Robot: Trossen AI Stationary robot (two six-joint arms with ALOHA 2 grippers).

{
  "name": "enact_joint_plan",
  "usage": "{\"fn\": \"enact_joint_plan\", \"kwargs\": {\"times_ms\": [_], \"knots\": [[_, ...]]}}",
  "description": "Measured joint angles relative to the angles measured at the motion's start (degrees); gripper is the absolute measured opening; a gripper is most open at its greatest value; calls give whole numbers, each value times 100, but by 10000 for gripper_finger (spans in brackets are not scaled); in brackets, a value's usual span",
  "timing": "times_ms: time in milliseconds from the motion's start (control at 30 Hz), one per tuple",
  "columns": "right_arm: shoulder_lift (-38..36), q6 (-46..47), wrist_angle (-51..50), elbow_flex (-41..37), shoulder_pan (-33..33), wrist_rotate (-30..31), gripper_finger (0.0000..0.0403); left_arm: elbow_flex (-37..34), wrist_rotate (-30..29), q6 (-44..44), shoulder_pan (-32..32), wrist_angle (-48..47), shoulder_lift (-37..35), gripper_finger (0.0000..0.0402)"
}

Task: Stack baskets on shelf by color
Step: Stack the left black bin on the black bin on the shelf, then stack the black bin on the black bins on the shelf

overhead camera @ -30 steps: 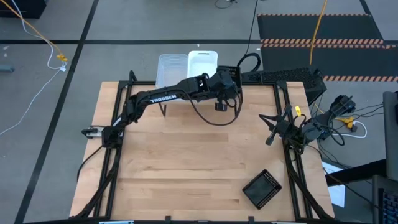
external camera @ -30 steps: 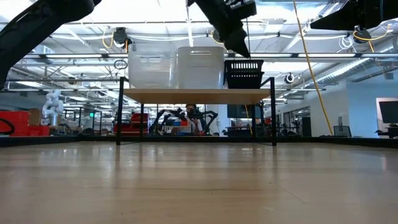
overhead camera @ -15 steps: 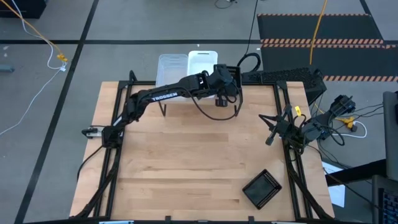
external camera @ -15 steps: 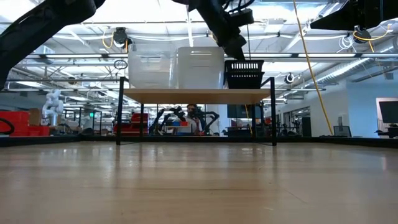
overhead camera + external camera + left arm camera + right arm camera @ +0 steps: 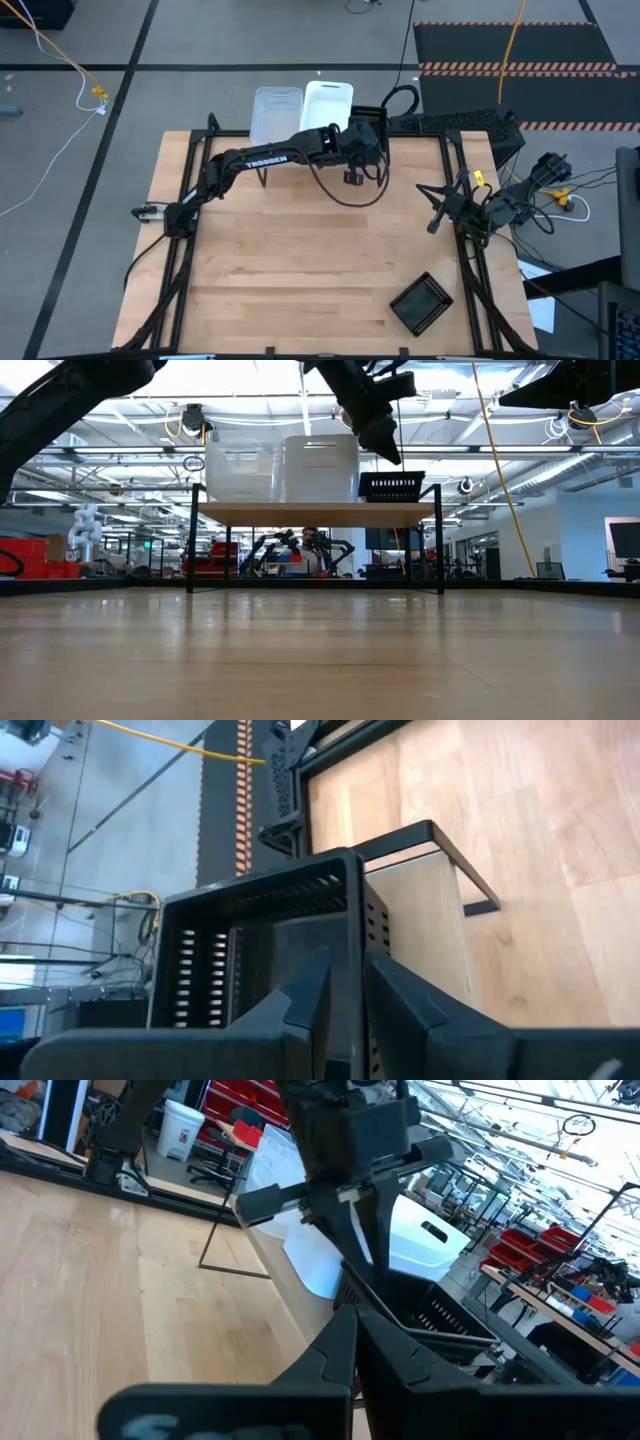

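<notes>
The left end effector (image 5: 340, 995) pinches the wall of a black basket (image 5: 366, 122) on the shelf (image 5: 315, 513) beside the white stack (image 5: 326, 103) — best seat it flat, then release. The right end effector (image 5: 434, 221) waits shut, empty; another black basket (image 5: 421, 302) lies on the desk (image 5: 300, 270).

You have a light-wood tabletop (image 5: 300, 260) framed by black rails. At its far edge stands the shelf (image 5: 310, 513), a pale plank on thin black legs. On the shelf, seen from the low camera, you find three baskets side by side: a clear basket (image 5: 243, 470), a white basket (image 5: 322, 466) touching it, and a black mesh basket (image 5: 392, 486) at the end nearer the right arm. A second black basket (image 5: 422, 303) sits alone on the tabletop, tilted, near the front edge on the right arm's side.
</notes>
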Motion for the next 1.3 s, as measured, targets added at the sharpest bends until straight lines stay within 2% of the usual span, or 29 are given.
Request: {"fn": "enact_joint_plan", "kwargs": {"times_ms": [167,267,367,467,567,667,767,867,1000,1167,1300], "knots": [[0,27,0,0,-2,-134,0,-2,-460,16,-184,18,-53,67],[-2,17,56,0,-2,-788,2,-2,-767,2,-286,14,-270,67],[-2,133,84,25,-2,-1385,11,0,-784,-186,-336,17,-634,67],[73,486,-69,114,-2,-2030,28,0,-547,-778,-345,-25,-1042,67],[340,930,-311,226,-2,-2694,53,11,165,-1566,-318,-200,-1384,67],[909,1497,-537,384,-2,-3250,81,26,723,-2059,-394,-249,-1431,67],[1680,2077,-705,533,-2,-3949,107,-88,768,-2162,-676,-295,-1301,67],[2517,2619,-765,685,0,-4832,124,-609,754,-2177,-1011,173,-1245,67],[3550,3244,-1136,1002,163,-5802,129,-1552,360,-2354,-1508,981,-1302,67],[4622,3898,-3300,1849,567,-5851,126,-2721,-401,-2961,-2257,1838,-1570,67],[5205,3767,-4750,2455,992,-5945,125,-3560,-861,-3305,-2896,2505,-1730,67]]}}
